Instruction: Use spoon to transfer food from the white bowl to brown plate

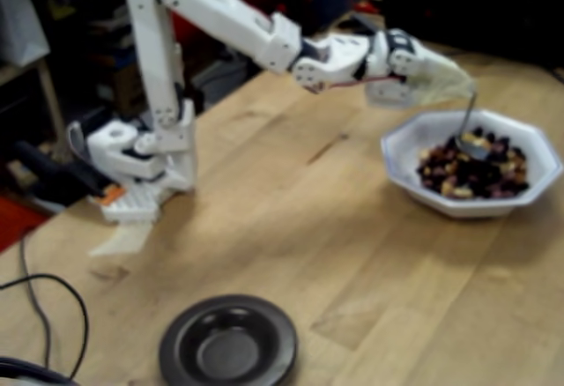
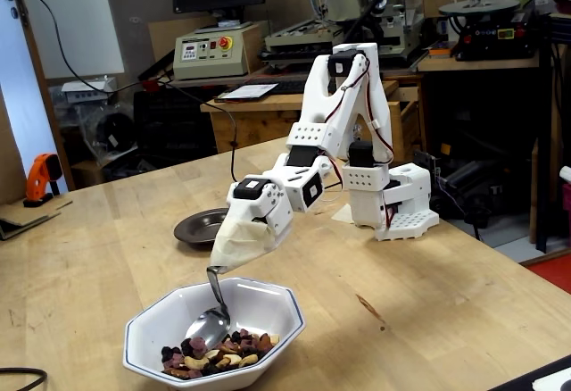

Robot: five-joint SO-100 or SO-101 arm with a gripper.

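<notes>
The white octagonal bowl (image 1: 471, 161) (image 2: 214, 333) stands on the wooden table and holds the food (image 1: 476, 170) (image 2: 214, 353), a mix of dark, brown and cream pieces. My gripper (image 1: 454, 82) (image 2: 230, 253) hangs just above the bowl, its fingers wrapped in pale tape, shut on the handle of the silver spoon (image 1: 470, 139) (image 2: 210, 324). The spoon's bowl rests on the food. The dark brown plate (image 1: 229, 342) (image 2: 201, 226) sits empty on the table, apart from the bowl.
The arm's white base (image 1: 141, 170) (image 2: 393, 199) is fixed to the table. A black cable (image 1: 53, 315) lies at the table's corner in a fixed view. Workshop benches and machines (image 2: 357, 25) stand behind the table.
</notes>
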